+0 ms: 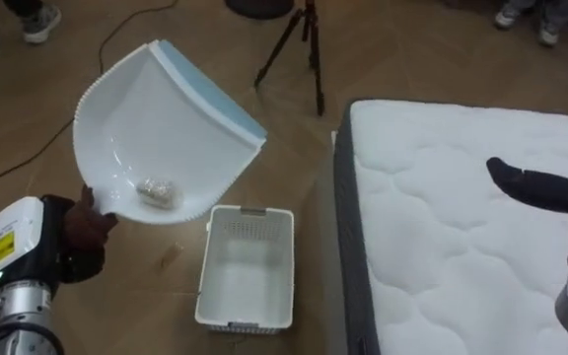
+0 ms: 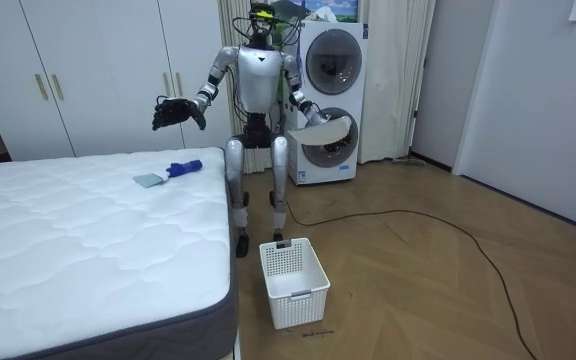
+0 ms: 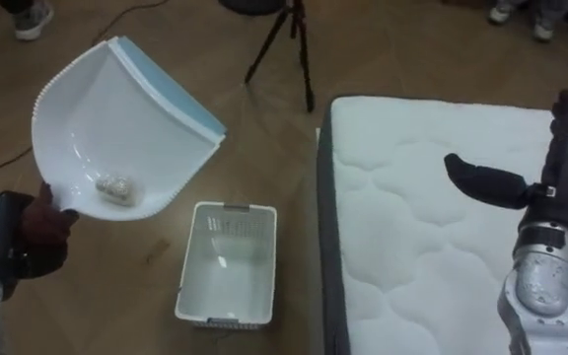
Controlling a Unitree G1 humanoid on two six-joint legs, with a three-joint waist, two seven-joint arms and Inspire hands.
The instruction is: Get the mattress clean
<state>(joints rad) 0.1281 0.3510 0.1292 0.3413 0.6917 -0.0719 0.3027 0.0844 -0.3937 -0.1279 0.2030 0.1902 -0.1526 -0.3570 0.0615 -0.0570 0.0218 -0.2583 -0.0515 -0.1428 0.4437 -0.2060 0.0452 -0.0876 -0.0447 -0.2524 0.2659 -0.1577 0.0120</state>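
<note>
At lower left, the left hand [image 1: 77,235] is clamped on the white dustpan [image 1: 166,118], with a crumpled wad [image 1: 156,192] in its hollow. The pan sits upper left of the white basket [image 1: 248,271]: centre it over the basket, then tip slowly. At right, the right hand [image 1: 535,185] hovers straight-fingered over the mattress [image 1: 432,237].

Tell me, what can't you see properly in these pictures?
- Left eye view: the small pale lump in the dustpan is too blurred to identify.
- Left eye view: the dustpan's handle is hidden by the pan and the left hand.
- Room view: the blue thing on the mattress is too small to name.
- Left eye view: the tripod is cut off by the top edge.
</note>
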